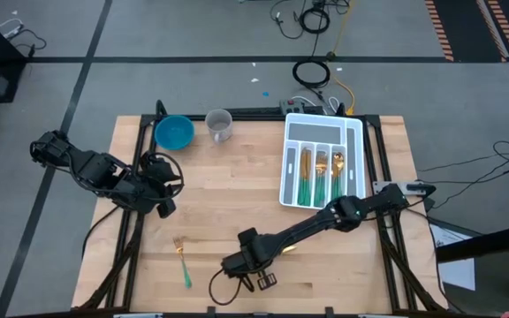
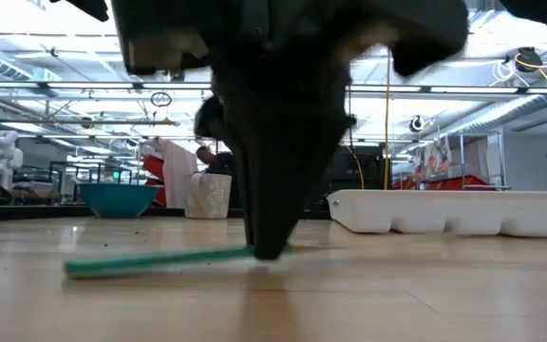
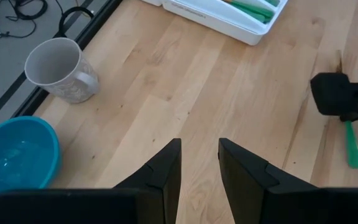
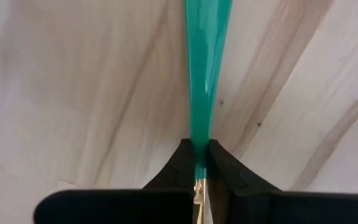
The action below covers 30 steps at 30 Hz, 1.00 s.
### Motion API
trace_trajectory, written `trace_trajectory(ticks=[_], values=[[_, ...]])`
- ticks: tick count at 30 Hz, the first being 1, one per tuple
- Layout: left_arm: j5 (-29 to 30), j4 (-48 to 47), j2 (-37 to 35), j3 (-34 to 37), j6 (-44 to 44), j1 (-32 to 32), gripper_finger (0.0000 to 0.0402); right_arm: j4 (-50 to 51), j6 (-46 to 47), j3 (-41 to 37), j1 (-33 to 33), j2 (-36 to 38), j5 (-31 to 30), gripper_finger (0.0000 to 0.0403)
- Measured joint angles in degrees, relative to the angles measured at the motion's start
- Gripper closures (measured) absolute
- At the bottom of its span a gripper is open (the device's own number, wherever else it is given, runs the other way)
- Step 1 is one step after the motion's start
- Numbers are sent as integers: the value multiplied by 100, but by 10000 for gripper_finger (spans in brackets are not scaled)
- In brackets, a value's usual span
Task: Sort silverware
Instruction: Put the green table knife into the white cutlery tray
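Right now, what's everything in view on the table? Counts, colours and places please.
light wooden table: one, tan, under everything
white divided plastic tray: one, back right
gold-headed, teal-handled silverware: several, exact count unclear, in three tray slots
gold-headed, teal-handled fork: one, loose, front left
teal-handled piece: one, held in the right gripper at front centre, type unclear
round blue bowl: one, back left
pale ceramic mug: one, greyish white, beside the bowl, apart from it
left gripper: open, empty, at the table's left side
right gripper: shut on the teal-handled piece, near its gold end
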State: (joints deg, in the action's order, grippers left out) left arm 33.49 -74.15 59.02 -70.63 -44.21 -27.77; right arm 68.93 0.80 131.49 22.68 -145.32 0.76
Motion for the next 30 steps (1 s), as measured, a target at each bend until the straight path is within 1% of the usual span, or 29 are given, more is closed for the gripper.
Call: trace_trajectory(ticks=[3, 7, 10, 12, 15, 17, 20, 26, 30], values=[[1, 0, -1, 0, -2, 0, 288, 276, 2, 313, -37, 29, -46, 402], [-2, -8, -1, 0, -4, -1, 288, 549, 4, 314, -49, 164, -136, 402], [0, -13, 0, 0, -7, 0, 288, 971, -72, 314, -37, 345, -365, 403], [0, -13, 0, 0, -7, -2, 288, 1435, -222, 331, -37, 497, -514, 403], [-2, -13, -2, 0, -9, -2, 288, 2163, -696, 329, -61, 622, -976, 403], [-1, -11, -1, 0, -12, -1, 288, 2104, -1117, 293, -80, 709, -1153, 403], [-2, -11, -2, 0, -48, -1, 288, 2120, -1576, 283, -147, 935, -1180, 403], [-2, -11, 0, 2, -47, -1, 288, 2110, -1983, 276, -383, 1118, -1333, 403], [3, -14, -2, 2, -49, -1, 288, 2115, -2124, 281, -511, 1331, -1267, 403]])
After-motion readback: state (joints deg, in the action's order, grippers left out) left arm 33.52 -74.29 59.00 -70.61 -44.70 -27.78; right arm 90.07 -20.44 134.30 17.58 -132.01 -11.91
